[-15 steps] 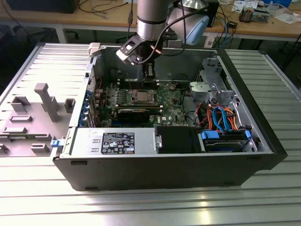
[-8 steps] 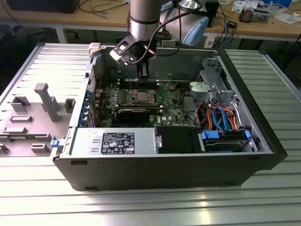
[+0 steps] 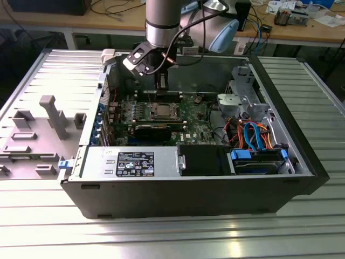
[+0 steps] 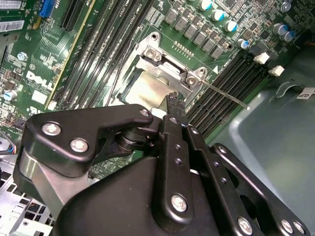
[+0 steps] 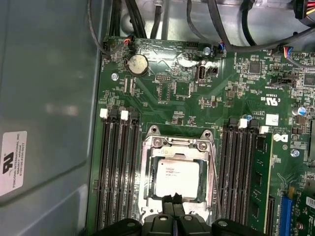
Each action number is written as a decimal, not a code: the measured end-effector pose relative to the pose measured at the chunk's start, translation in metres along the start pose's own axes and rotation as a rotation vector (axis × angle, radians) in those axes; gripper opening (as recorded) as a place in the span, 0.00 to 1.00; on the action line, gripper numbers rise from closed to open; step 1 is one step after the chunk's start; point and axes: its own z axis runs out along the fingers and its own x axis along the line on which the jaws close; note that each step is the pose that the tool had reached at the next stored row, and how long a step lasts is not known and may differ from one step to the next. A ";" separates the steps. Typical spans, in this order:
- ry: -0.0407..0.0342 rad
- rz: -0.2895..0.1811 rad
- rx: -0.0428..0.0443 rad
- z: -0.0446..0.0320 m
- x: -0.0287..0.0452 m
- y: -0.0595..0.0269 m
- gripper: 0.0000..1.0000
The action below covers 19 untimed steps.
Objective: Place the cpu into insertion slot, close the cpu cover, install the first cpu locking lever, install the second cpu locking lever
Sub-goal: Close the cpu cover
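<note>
A ribbed, silvery metal tabletop fills the exterior view from edge to edge. An open dark computer case lies flat on it across the centre and right of the frame. At the middle left sits a grey fixture with upright blocks, just beside the case.

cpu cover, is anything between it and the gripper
Nothing visible stands between them. In the first wrist view the gripper is right at the edge of the cpu cover, by the cpu showing through its window.
</note>
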 end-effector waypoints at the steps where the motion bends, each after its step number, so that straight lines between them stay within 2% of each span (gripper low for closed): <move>1: 0.0000 0.000 0.0000 0.0003 0.0000 -0.0003 0.11; 6: 0.0005 0.000 -0.0004 0.0021 0.0002 -0.0007 0.11; 19: 0.0001 0.000 -0.0001 0.0234 0.0009 -0.0094 0.11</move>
